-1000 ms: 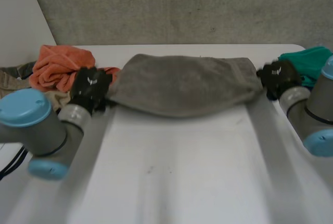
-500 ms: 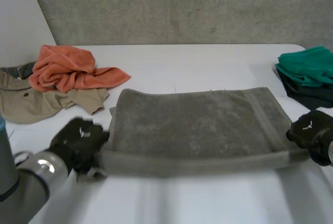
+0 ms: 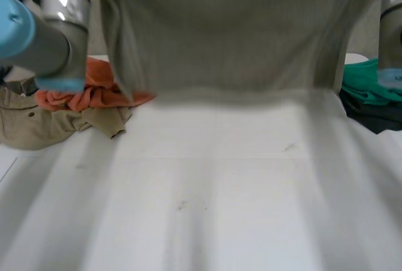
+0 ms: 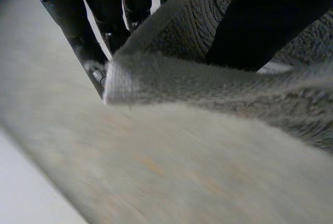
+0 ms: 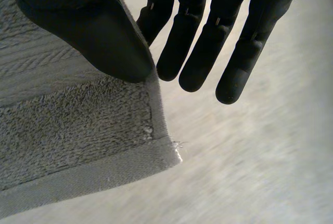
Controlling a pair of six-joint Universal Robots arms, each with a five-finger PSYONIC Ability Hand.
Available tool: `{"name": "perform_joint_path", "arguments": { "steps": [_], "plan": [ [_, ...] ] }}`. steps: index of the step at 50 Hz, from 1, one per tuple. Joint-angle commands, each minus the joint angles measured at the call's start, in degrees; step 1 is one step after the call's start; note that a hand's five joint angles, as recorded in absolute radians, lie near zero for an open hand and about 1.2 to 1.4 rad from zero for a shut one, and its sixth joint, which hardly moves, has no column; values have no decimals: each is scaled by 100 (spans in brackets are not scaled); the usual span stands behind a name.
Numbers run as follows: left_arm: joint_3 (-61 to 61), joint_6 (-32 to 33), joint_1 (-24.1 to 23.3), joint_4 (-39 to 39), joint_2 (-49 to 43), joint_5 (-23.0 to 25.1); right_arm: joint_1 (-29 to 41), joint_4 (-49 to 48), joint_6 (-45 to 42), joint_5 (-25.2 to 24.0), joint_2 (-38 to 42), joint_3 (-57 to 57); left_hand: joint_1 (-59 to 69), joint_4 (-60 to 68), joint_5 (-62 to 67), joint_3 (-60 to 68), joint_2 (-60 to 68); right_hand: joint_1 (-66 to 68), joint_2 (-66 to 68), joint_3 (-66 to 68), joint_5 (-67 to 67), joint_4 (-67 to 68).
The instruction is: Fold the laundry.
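Fingers (image 5: 193, 52) of the right hand (image 5: 250, 42) are pointing out straight and a little apart, and its thumb (image 5: 88, 31) is pressing on the grey towel (image 5: 73, 125) just beside one corner. The finger nearest the thumb is lying behind the hemmed edge, so the hand seems to be pinching the cloth between thumb and finger, though the contact itself is hidden. The corner is sticking out free past the thumb tip. In the left wrist view, the left hand (image 4: 265, 21) is clamping the same towel: the thick terry edge is passing between its thumb on one side and its fingers (image 4: 78, 21) on the other, and the cloth is bending sharply where they are meeting. From the head view, both arms are reaching high, the left arm (image 3: 44, 32) at one side and the right arm (image 3: 391, 19) at the other. The grey towel (image 3: 232, 32) is hanging between them like a curtain, spread wide, with its lower edge well above the white table (image 3: 213, 189). On the table, beside the left arm, an orange cloth (image 3: 94, 88) is lying crumpled on top of a beige garment (image 3: 38, 126). Beside the right arm, a green cloth (image 3: 370, 85) is resting on a dark cloth (image 3: 377, 117).
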Motion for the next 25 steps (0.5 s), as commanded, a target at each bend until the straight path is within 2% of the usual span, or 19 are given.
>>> {"name": "perform_joint_path", "arguments": {
  "steps": [1,12,20,24,25],
  "plan": [
    [-228,-1091,146,553,97,-328,109,-453,69,-36,-10,228,1343,1096,1332,1146,1117,1445,1235,1152,1078,1115],
    [-2644,-1170,129,244,361,-197,48,-163,122,-440,34,1634,1343,1096,1332,1146,1117,1445,1235,1152,1078,1115],
    [-4314,-1100,85,245,501,278,22,802,69,-791,219,2995,1343,1096,1332,1146,1117,1445,1235,1152,1078,1115],
    [-5079,-855,67,-18,826,366,-57,1443,-36,-801,149,3426,1343,1096,1332,1146,1117,1445,1235,1152,1078,1115],
    [-5368,-637,41,-306,1079,366,-92,1637,-97,-809,123,3506,1343,1096,1332,1146,1117,1445,1235,1152,1078,1115]
  ]
}}
